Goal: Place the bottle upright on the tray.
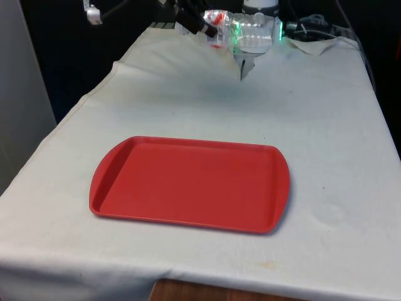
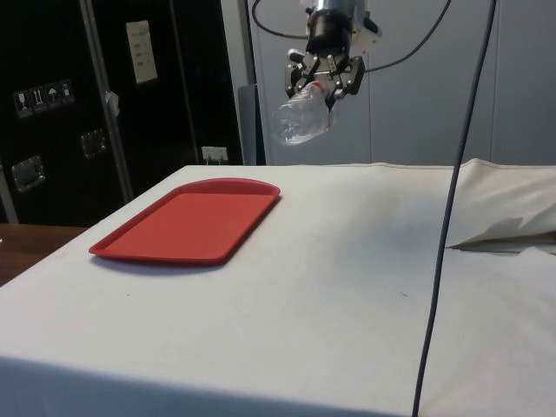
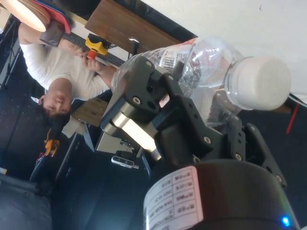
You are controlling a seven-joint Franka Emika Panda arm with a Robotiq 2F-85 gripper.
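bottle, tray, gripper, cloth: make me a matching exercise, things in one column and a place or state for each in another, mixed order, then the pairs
Things:
1. bottle
2. tray
3. gripper
4. white cloth

Places or states:
A. lies flat on the cloth, with nothing on it
B. covers the table
C. held in the air, tilted, clear plastic with a white cap
D. up above the table, closed around the bottle near its neck

Pairs: 1-C, 2-A, 3-D, 4-B
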